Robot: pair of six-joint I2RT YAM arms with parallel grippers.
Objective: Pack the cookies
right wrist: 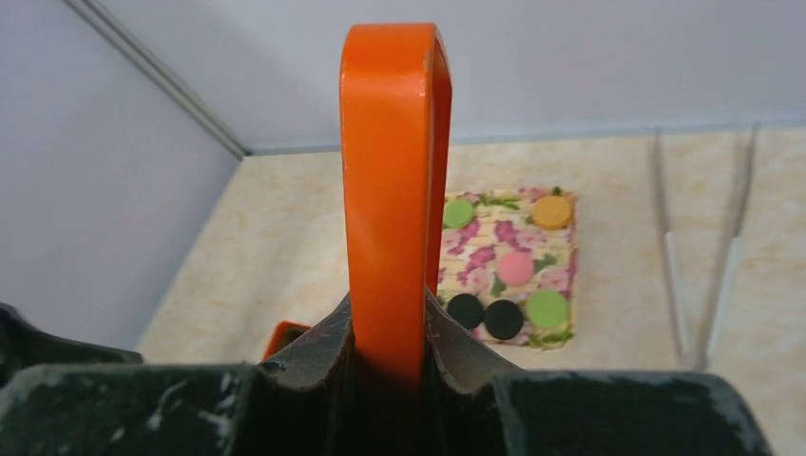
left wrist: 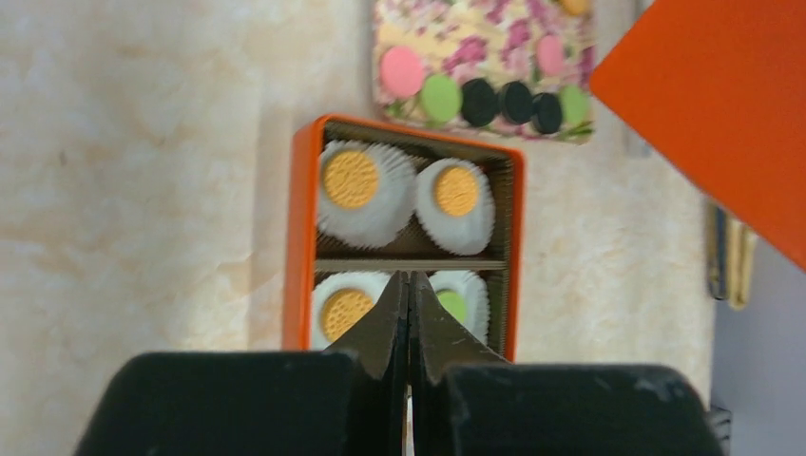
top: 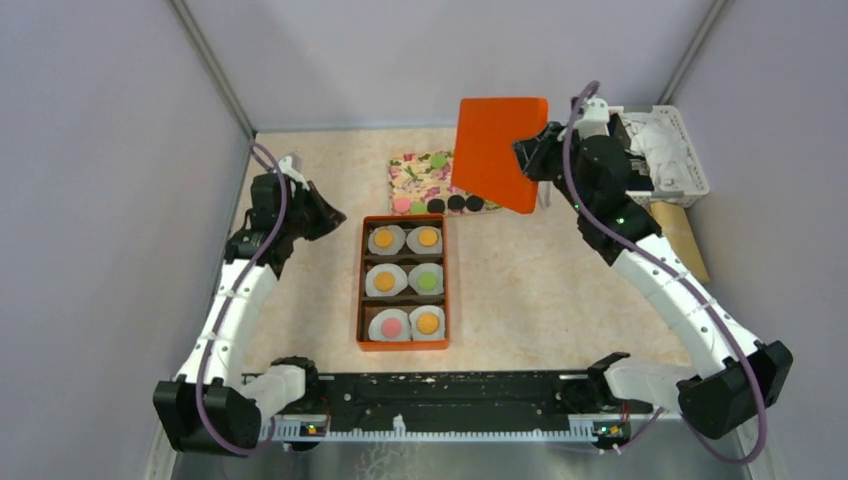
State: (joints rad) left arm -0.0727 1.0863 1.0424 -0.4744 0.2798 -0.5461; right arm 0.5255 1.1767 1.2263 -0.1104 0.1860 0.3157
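Note:
An orange box [top: 359, 290] lies mid-table with white paper cups, each holding one cookie: orange [top: 383, 238], green [top: 427, 281], pink [top: 391, 326]. More cookies [top: 455, 202] lie on the floral board [top: 412, 184] behind it; they also show in the left wrist view [left wrist: 440, 97] and the right wrist view [right wrist: 515, 268]. My right gripper [top: 527, 152] is shut on the orange lid [top: 495, 150], held in the air over the board; it stands edge-on in the right wrist view [right wrist: 392, 190]. My left gripper [top: 335, 213] is shut and empty, left of the box's far end [left wrist: 410, 285].
A white basket [top: 672, 150] with white contents stands at the back right, with a brown flat piece [top: 680, 235] beside it. Metal tongs [right wrist: 703, 266] lie on the table right of the floral board. Grey walls close the table on three sides.

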